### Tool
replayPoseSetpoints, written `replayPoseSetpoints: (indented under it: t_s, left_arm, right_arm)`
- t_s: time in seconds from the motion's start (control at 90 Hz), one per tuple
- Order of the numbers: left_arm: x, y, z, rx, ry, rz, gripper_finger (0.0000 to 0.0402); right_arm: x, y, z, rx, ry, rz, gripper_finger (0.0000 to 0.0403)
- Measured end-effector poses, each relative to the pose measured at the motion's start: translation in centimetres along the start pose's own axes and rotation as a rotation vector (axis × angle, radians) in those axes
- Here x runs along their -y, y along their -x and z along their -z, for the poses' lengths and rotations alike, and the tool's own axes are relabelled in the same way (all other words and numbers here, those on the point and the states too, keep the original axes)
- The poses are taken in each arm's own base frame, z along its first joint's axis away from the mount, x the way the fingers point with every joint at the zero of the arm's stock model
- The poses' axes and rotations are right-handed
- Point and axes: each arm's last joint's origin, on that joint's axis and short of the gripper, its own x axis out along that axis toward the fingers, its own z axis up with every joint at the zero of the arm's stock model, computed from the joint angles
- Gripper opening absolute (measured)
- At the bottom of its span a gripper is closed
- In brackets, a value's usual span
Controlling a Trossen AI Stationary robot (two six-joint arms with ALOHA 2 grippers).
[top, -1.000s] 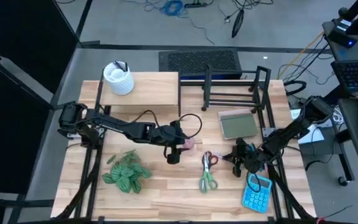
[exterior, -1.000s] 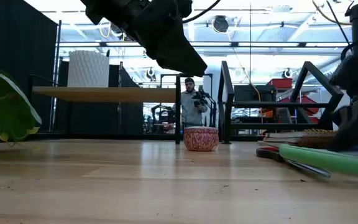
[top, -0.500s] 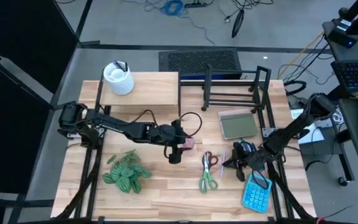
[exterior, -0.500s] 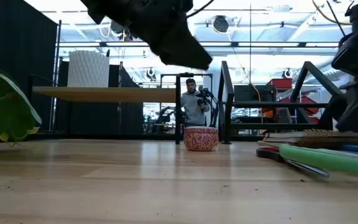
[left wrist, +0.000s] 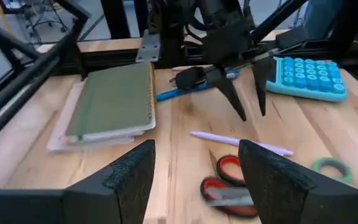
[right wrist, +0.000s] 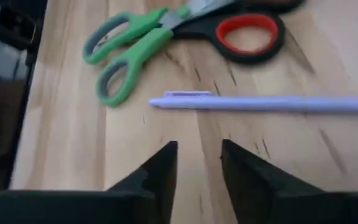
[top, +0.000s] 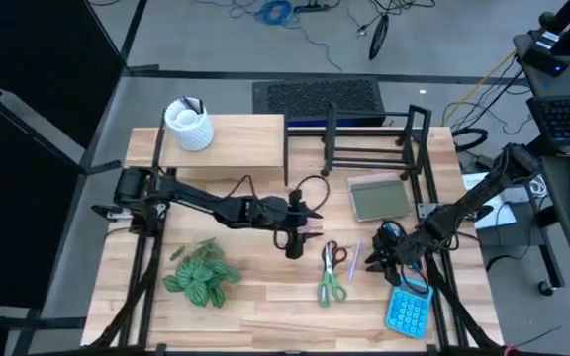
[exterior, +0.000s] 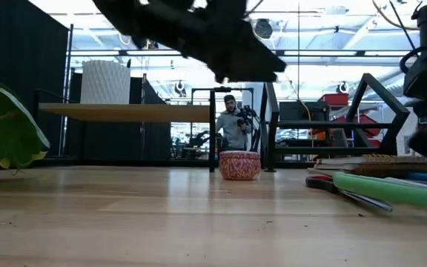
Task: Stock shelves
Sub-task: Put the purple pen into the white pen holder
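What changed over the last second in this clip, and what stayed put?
The left gripper swung right, over the small patterned bowl, toward the scissors; it is open and empty. The right gripper drew back slightly from the lilac pen, also open. The bowl, scissors, pen, notebook, calculator and both shelves are unmoved.

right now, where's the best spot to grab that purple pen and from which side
Take the purple pen across its barrel near the middle, coming straight down from above. It lies flat on the table, alone, with bare wood on both long sides, so fingers can straddle it. The right gripper is open just short of it, fingers aimed across the barrel. The scissors lie just beyond, so stay off that end.
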Motion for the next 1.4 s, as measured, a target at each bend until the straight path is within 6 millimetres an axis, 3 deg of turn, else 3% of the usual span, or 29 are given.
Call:
replayPoseSetpoints:
  t_s: [0.156, 0.356, 0.422, 0.5, 0.644, 0.722, 0.922, 1.033, 1.211, 1.4]
  left_arm:
    - [0.3, -3.5, 0.0, -0.029, -0.051, 0.042, 0.0219]
    - [0.1, -6.4, -0.5, -0.059, -0.071, 0.041, 0.0219]
    - [-0.1, -7.0, -0.2, -0.073, -0.069, 0.038, 0.0219]
    - [-0.1, -7.7, 0.1, -0.075, -0.068, 0.035, 0.0219]
    - [0.2, -8.4, 0.8, -0.08, -0.07, 0.046, 0.0219]
    - [0.3, -8.6, 1.3, -0.093, -0.069, 0.06, 0.0219]
    - [0.3, -8.4, 1.5, -0.134, -0.069, 0.064, 0.0219]
    - [0.7, -7.6, 0.7, -0.155, -0.05, 0.073, 0.0219]
    - [1.9, -7.5, 0.5, -0.147, -0.025, 0.157, 0.0218]
    - [2.7, -7.9, 0.9, -0.133, -0.037, 0.188, 0.0218]
  right_arm:
    - [0.1, -0.1, 0.0, 0.015, 0.184, 0.028, 0.013]
    - [0.2, -0.2, 0.1, -0.002, 0.347, 0.041, 0.0114]
    - [0.2, -0.3, 0.1, -0.002, 0.336, 0.041, 0.0108]
    - [0.2, -0.3, 0.1, 0.001, 0.193, 0.04, 0.0101]
    - [0.0, -0.3, 0.1, 0.002, -0.214, 0.015, 0.0094]
    - [0.0, -0.3, 0.0, 0.007, -0.324, 0.008, 0.0094]
    - [0.8, -0.2, -0.5, 0.189, -0.277, 0.183, 0.0091]
    - [1.3, -0.1, -0.7, 0.292, -0.234, 0.308, 0.0071]
    - [2.2, -0.2, 0.1, 0.287, -0.221, 0.385, 0.001]
    - [2.8, -0.5, 0.7, 0.326, -0.244, 0.401, 0.0004]
